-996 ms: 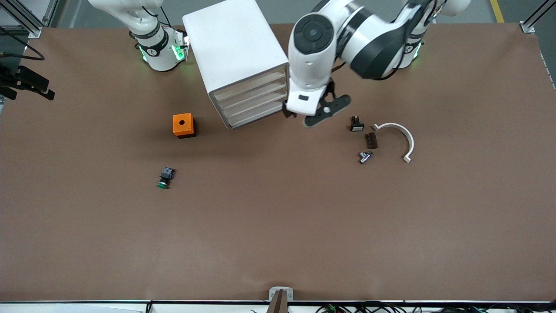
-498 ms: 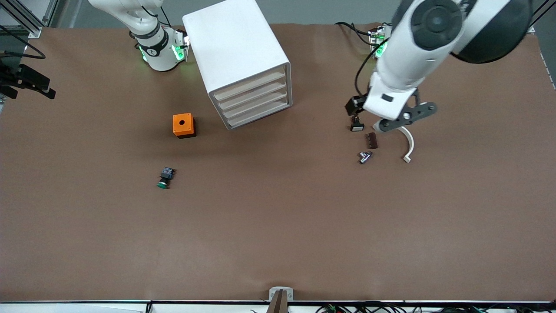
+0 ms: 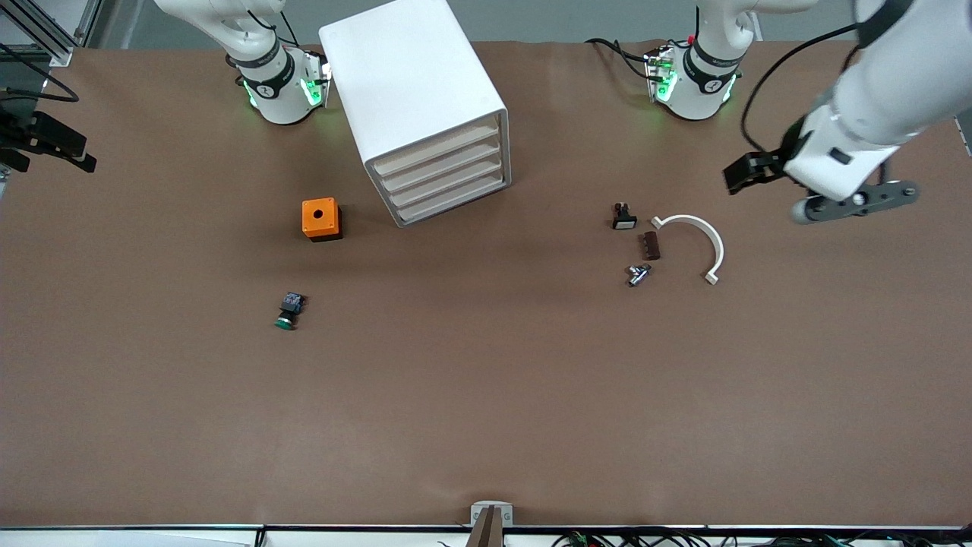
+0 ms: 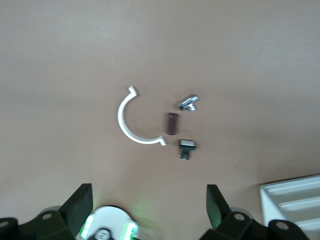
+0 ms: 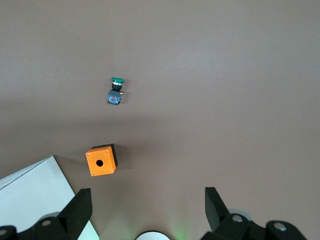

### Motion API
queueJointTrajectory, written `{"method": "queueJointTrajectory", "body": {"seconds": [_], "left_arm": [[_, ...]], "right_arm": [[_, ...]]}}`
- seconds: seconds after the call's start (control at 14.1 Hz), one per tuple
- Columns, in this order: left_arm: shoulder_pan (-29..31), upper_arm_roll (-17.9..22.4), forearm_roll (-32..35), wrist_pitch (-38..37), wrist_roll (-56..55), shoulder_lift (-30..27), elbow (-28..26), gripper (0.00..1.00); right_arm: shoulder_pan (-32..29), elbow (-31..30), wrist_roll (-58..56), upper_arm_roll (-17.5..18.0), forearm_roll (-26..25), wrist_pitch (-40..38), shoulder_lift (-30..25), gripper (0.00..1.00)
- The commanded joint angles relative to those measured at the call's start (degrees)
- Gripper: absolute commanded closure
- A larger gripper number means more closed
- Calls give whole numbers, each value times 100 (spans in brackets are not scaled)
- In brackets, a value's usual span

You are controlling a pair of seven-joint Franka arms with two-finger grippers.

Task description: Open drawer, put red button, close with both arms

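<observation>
The red button shows in no view. The white drawer unit [image 3: 414, 99] stands near the right arm's base with all its drawers shut; a corner of it shows in the left wrist view [image 4: 295, 200] and in the right wrist view [image 5: 30, 195]. My left gripper [image 4: 148, 200] is open and empty, high over the table at the left arm's end; its white hand [image 3: 835, 163] shows in the front view. My right gripper [image 5: 147, 205] is open and empty, high over the table at the right arm's end, its black fingers at the left edge of the front view.
A green-capped button [image 3: 287, 311] and an orange box [image 3: 321, 219] lie toward the right arm's end. A white curved piece [image 3: 714, 236], a small black switch [image 3: 623, 217], a brown piece [image 3: 649, 245] and a metal piece [image 3: 638, 274] lie toward the left arm's end.
My left arm has swung away from the front of the drawer unit, past the small parts, to the left arm's end of the table. The right arm has not moved.
</observation>
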Motion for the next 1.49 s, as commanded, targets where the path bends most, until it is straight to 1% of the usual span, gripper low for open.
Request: {"method": "queueJointTrajectory", "body": {"seconds": [0.0, 0.14, 0.21, 0.36, 0.43, 0.57, 0.71, 0.93, 1.0, 1.14, 1.21, 1.28, 1.35, 1.42], "left_arm": [[450, -55, 81, 197, 950, -417, -541, 0], [522, 6, 81, 329, 1206, -531, -735, 0], [469, 129, 81, 408, 1433, -610, -858, 0], [-38, 873, 81, 732, 1864, -916, -1296, 0], [-76, 1007, 81, 969, 2110, -1118, -1594, 0], [-32, 1044, 81, 1391, 2663, -1296, -2043, 0], [55, 1026, 81, 1770, 2999, -1340, -2177, 0], [56, 974, 81, 2148, 2939, -1218, -1985, 0], [56, 965, 81, 2175, 2904, -1095, -1758, 0], [186, 746, 81, 2149, 2886, -779, -1213, 0], [344, 536, 90, 2106, 2877, -638, -923, 0], [363, 482, 90, 2001, 2877, -576, -746, 0], [337, 464, 90, 1878, 2781, -575, -684, 0], [311, 455, 81, 1842, 2415, -593, -666, 0]], "right_arm": [[-156, -22, -55, 105, 60, 1, -86, 0], [-165, -22, -55, 131, 69, -7, -86, 0], [-183, -22, -55, 166, 60, -7, -77, 0], [-174, 5, -55, 167, 60, 1, -77, 0], [-165, 5, -55, 167, 60, 1, -77, 0], [-148, 14, -55, 167, 51, 36, -77, 0], [-148, 14, -64, 167, 51, 150, -86, 0], [-148, 14, -64, 167, 51, 265, -86, 0], [-148, 14, -73, 167, 60, 300, -86, 0], [-148, 5, -73, 158, 69, 292, -86, 0], [-139, 5, -73, 167, 69, 283, -86, 0], [-148, 5, -73, 167, 69, 291, -86, 0], [-148, -4, -73, 158, 78, 283, -86, 0], [-148, -13, -73, 158, 95, 257, -86, 0]]}}
